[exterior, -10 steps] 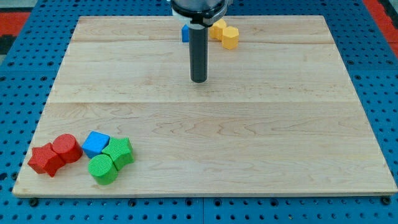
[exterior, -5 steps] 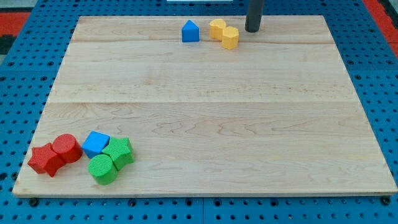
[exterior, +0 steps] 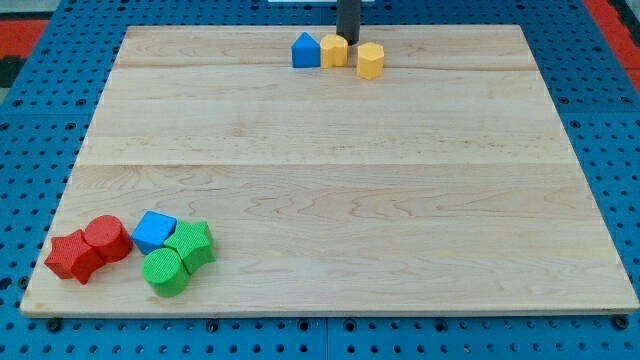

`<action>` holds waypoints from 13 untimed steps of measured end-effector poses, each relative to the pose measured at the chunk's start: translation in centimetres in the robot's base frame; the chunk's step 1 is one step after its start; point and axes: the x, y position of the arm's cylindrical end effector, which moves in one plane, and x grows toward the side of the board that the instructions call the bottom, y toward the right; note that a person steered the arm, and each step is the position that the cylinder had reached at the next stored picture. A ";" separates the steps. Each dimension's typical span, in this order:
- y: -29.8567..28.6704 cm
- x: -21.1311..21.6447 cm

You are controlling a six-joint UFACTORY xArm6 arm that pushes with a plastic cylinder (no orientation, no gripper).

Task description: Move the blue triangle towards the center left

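Wooden board [exterior: 330, 200] on a blue pegboard surface [exterior: 30, 150]; my tip [exterior: 347, 39] at the view's top edge, right behind the yellow block [exterior: 334, 50], touching it or nearly so, can't tell which; it's a bare rod with nothing to open or close. Blue triangle [exterior: 306, 50] at top centre, just left of that yellow block, sides touching; yellow hexagon [exterior: 370, 60] slightly apart on the right. Bottom-left cluster, well apart from the tip: red star [exterior: 72, 256], red cylinder [exterior: 107, 238], blue cube-ish block [exterior: 154, 231], green star [exterior: 191, 244], green cylinder [exterior: 164, 271].
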 end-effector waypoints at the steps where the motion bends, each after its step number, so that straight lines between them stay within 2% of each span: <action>1: -4.5 1.0; 3: -5.8 1.2; 5: -12.3 1.7; 10: -10.6 2.3; 13: -10.6 6.4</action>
